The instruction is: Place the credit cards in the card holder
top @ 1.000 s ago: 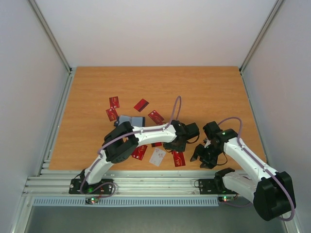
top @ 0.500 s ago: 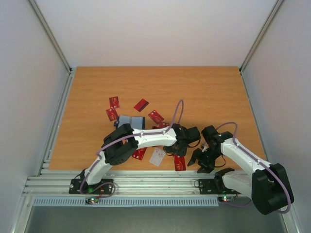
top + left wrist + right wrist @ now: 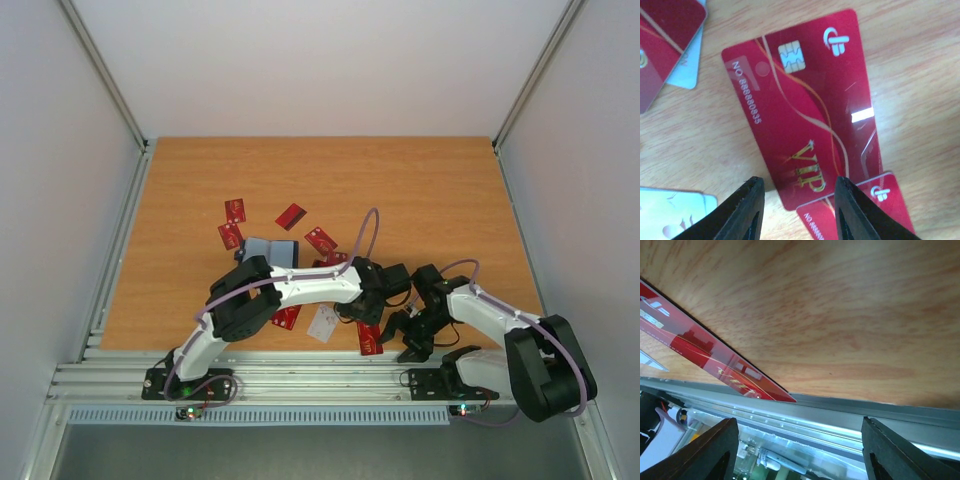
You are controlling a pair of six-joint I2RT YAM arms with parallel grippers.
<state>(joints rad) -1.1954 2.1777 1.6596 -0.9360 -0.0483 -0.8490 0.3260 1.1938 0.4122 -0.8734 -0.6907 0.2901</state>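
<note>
Near edge: alu rail (image 3: pixel 840 410) runs along the front of the table (image 3: pixel 420 190). R gripper (image 3: pixel 799 422) sits low over that edge, fingers (image 3: pixel 705 450) wide apart w/ nothing btwn them. An edge card (image 3: pixel 715 357), red, lies at left of the R wrist view, its corner right at the table edge. L gripper (image 3: pixel 797 182) is just left of the R one in top view, lower centre. Its fingers (image 3: pixel 747 210) are also apart, straddling the near end of a red VIP card (image 3: pixel 805 110) that lies flat on the wood; can't tell if they touch it. A 2nd red card (image 3: pixel 875 210) overlaps the VIP card's lower-right corner. White card (image 3: pixel 670 215) sits at lower left of the L wrist view. At upper left, 2 more red cards (image 3: pixel 665 40) lie on a pale one (image 3: pixel 687 70). Further back, left of centre, the wallet (image 3: pixel 270 250) lies open just behind the L arm, w/ a side card (image 3: pixel 230 236), red, just beside it on the left. Beyond it, 3 far cards (image 3: pixel 291 215), all red, are scattered apart.
</note>
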